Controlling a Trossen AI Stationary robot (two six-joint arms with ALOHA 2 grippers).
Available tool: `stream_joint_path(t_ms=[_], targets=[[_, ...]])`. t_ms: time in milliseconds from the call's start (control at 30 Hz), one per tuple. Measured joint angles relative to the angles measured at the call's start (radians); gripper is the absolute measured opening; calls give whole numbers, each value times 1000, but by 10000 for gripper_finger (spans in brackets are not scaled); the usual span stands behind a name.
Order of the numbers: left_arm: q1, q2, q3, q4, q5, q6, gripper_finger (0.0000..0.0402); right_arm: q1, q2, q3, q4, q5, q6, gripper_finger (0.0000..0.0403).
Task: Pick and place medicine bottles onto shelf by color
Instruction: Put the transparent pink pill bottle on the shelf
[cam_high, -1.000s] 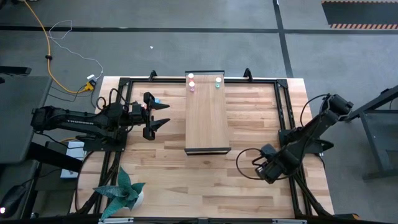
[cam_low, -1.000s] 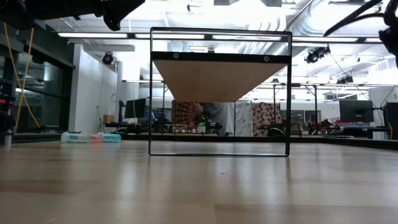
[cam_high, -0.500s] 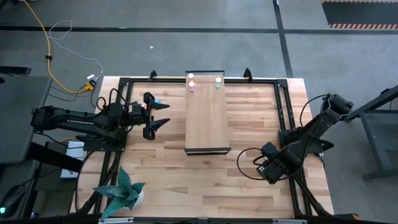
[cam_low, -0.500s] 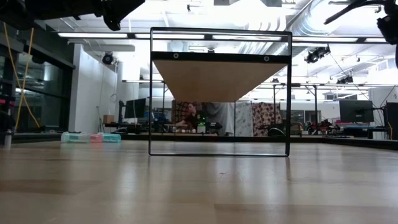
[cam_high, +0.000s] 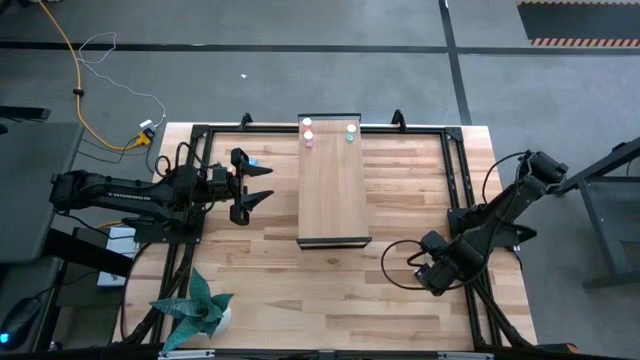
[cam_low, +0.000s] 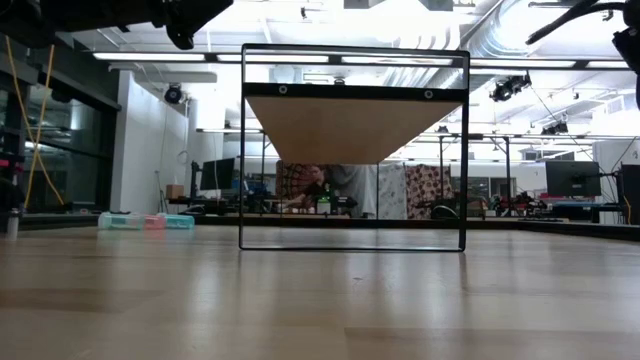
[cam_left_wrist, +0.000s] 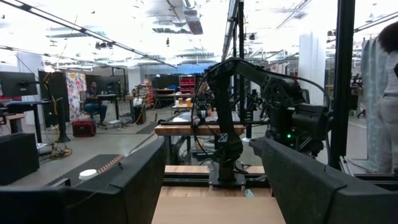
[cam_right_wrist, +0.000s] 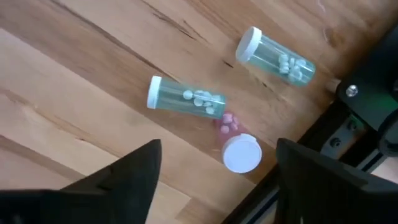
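The shelf (cam_high: 334, 185) is a long pale board raised over the table's middle; the low view shows its underside (cam_low: 350, 125). Three medicine bottles stand at its far end, two pink (cam_high: 308, 131) and one green (cam_high: 350, 129). My right gripper (cam_high: 432, 276) hangs open, pointing down over the table's near right part. Below it, in the right wrist view, two teal bottles (cam_right_wrist: 186, 99) (cam_right_wrist: 277, 56) lie on their sides. A pink bottle (cam_right_wrist: 239, 149) with a white cap is beside them, ahead of my right gripper (cam_right_wrist: 217, 186). My left gripper (cam_high: 258, 186) waits open, left of the shelf.
The black frame rail (cam_right_wrist: 367, 112) runs close beside the three bottles on the table. A cable loop (cam_high: 398, 262) lies next to my right gripper. A potted plant (cam_high: 200, 305) stands at the near left corner. Bare wood lies between the shelf and the right rail.
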Motion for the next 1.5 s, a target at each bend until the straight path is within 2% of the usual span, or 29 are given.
stream_joint_path(t_ms=[233, 367, 567, 967, 1300, 1500], targets=[[0, 0, 0, 0, 0, 2, 255, 10, 0, 0, 12, -50, 16, 321], [0, 0, 0, 0, 0, 0, 255, 29, 0, -1, 14, -44, 30, 321], [0, 0, 0, -5, 0, -8, 255, 62, 0, -71, 85, -67, 97, 321], [0, 0, 0, -4, 0, -8, 255, 69, 0, -142, 117, -74, 117, 321], [0, 0, 0, -4, 0, -8, 255, 69, 0, -165, 140, -25, 137, 321], [0, 0, 0, -4, 0, -8, 255, 66, 0, -165, 148, -58, 133, 316]])
